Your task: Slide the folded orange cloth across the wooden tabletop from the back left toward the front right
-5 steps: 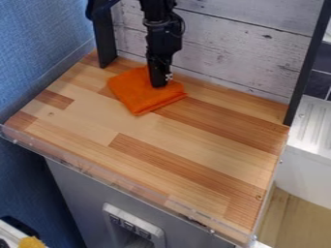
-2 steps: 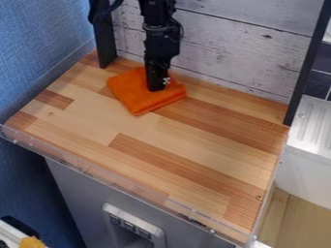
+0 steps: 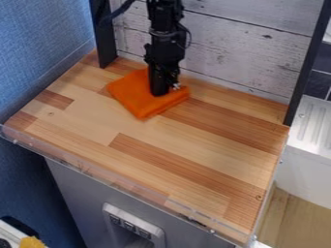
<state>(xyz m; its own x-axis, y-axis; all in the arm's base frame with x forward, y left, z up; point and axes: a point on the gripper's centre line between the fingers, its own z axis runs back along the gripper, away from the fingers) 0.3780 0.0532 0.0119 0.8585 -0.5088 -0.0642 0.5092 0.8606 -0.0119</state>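
Right, one arm comes in from the top edge, and one black gripper [image 3: 159,93] hangs at its end, upright over one orange cloth [image 3: 134,98]. That's the only cloth here, folded into a thick, roughly square pad, one corner pointing towards the front. It lies flat on the wooden worktop [image 3: 194,145], towards the back and left of centre. And the gripper's lower end is right down at the cloth, looking to touch it just behind its middle! How far open is it? From this angle I can't tell, nor whether it has a grip on any of the fabric.

Count the rest: two black posts, a left-hand post [image 3: 104,38] and a right-hand post [image 3: 308,63], with one whitewashed plank panel [image 3: 239,53] between them. One blue wall [image 3: 38,48] runs down the left side. Along the front edge goes one clear strip [image 3: 77,166], and below it one grey front [image 3: 77,193] carries one pale fitting with three dark squares [image 3: 129,226] in a row. One yellow item [image 3: 31,242] sits at bottom left; one white ribbed surface [image 3: 315,126] lies off to the right.
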